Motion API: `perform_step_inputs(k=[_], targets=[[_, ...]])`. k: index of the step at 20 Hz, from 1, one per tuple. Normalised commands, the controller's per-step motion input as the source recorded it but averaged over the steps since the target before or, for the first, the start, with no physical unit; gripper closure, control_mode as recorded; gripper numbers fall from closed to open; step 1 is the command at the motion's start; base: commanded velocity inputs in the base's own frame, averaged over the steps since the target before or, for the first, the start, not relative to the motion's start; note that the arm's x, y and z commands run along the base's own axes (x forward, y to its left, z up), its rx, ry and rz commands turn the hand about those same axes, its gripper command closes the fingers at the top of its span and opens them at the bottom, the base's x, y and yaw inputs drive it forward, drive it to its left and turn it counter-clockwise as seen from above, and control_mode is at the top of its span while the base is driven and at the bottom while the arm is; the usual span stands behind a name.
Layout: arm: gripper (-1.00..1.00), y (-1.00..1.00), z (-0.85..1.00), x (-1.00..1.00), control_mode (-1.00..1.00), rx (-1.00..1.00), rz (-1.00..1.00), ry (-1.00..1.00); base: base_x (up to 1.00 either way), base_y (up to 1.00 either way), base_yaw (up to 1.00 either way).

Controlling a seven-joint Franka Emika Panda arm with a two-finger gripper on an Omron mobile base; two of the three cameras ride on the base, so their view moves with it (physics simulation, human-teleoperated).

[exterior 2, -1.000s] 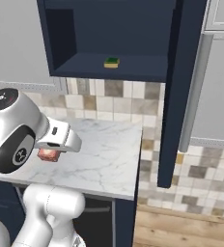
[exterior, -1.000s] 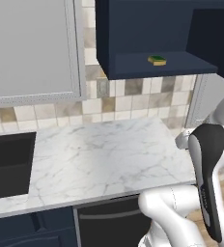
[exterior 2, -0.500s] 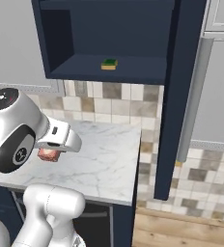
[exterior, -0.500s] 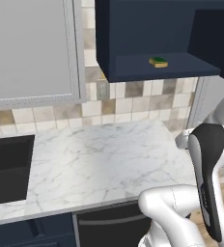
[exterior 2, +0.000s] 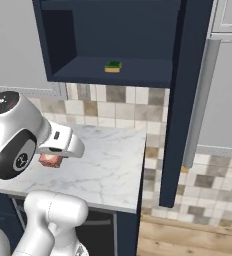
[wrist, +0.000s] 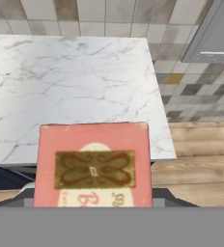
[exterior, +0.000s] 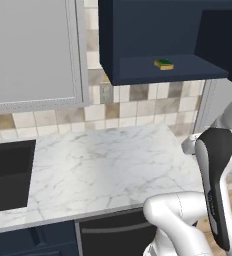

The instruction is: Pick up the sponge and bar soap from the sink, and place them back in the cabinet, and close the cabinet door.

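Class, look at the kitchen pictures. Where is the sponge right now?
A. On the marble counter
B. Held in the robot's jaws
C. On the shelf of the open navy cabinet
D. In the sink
C. The green-and-yellow sponge lies on the floor of the open navy cabinet above the counter, while the gripper holds the pink bar soap.
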Motion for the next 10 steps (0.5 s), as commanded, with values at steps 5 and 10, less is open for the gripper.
perform_step_inputs(k=[5, 10], targets=[[1.0, 0.0, 0.0, 0.0, 1.0, 0.0, 0.0, 0.0, -0.02, -0.04, -0.1], [1.0, 0.0, 0.0, 0.0, 1.0, 0.0, 0.0, 0.0, 0.0, 0.0, -0.23]])
